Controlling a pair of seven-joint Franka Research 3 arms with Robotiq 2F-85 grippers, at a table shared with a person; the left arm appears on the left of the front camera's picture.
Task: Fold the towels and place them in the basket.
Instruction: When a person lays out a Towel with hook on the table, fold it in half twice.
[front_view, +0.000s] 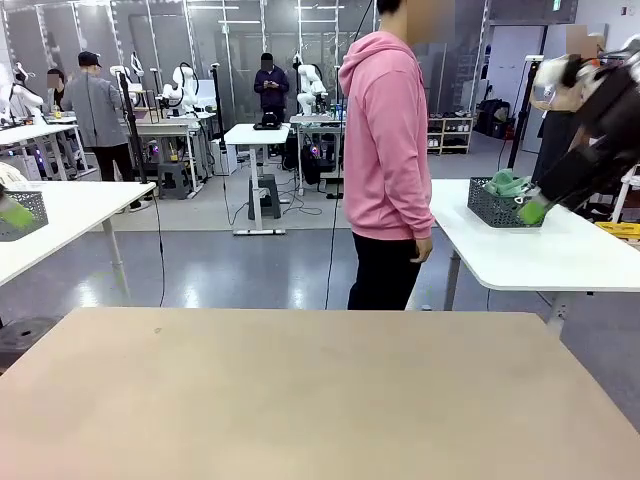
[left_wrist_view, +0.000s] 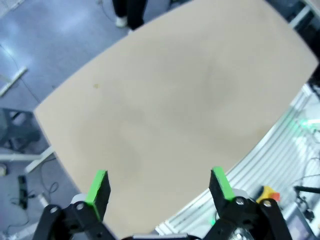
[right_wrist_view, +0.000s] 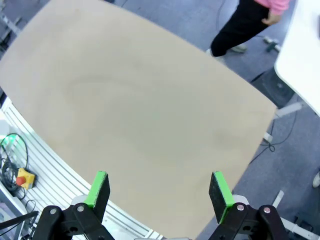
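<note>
Evidently no towel is within reach yet, so the step in hand is judged to be a wait for the work to be brought over. It is done well if both arms are held high and quiet until cloth is laid flat on the broad beige wooden work table (front_view: 300, 400). A towel is then best approached from straight above at one corner or hem. Only the top layer should be pinched, so that the fold can be drawn over evenly. Room must also be left for the person in the pink hooded top (front_view: 385, 150), who stands at the far edge, turned sideways to it.

The left gripper (left_wrist_view: 159, 175) is seen with its green-padded jaws spread wide and nothing between them. It hangs above bare tabletop near the table's edge. The right gripper (right_wrist_view: 159, 176) is likewise wide apart and empty, raised over the same table.

The dark grey rectangular plastic basket with lattice-mesh sides (front_view: 485, 210) stands on a white side table (front_view: 540, 255) beyond the work table, on the robot's right. Crumpled teal-green terry towels (front_view: 503, 184) are heaped inside it, above the rim. Basket and towels lie well apart from both sets of jaws. In the front view a green pad of the right gripper overlaps the basket's corner, but it is judged to be much nearer the camera.
</note>
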